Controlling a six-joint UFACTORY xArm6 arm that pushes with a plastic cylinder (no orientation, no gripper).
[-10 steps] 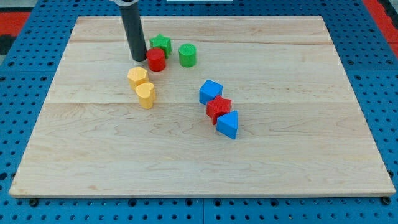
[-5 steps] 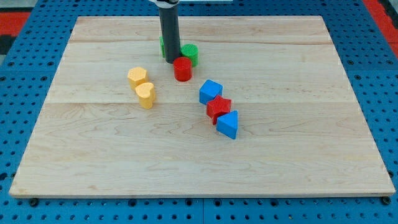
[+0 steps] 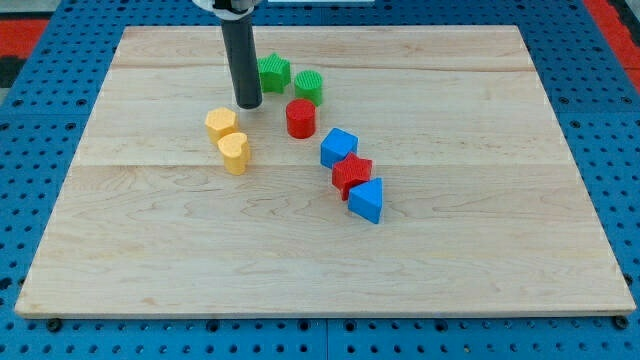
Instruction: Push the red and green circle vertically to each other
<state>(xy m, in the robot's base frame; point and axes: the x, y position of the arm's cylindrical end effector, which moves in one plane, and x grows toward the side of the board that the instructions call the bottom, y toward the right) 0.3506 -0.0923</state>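
Observation:
The red circle [image 3: 300,117] stands on the wooden board [image 3: 450,250], just below the green circle [image 3: 309,86], with a small gap between them. My tip [image 3: 249,104] rests on the board left of the red circle, clear of it by about a block's width. The rod partly overlaps the left side of the green star [image 3: 273,72].
A yellow hexagon [image 3: 221,124] and a yellow heart [image 3: 234,153] lie below and left of my tip. A blue cube [image 3: 339,147], a red star [image 3: 351,174] and a blue triangle [image 3: 367,200] form a diagonal chain right of centre.
The red circle was pushed right to below the green circle. My tip then drew back to the left and now stands apart from it.

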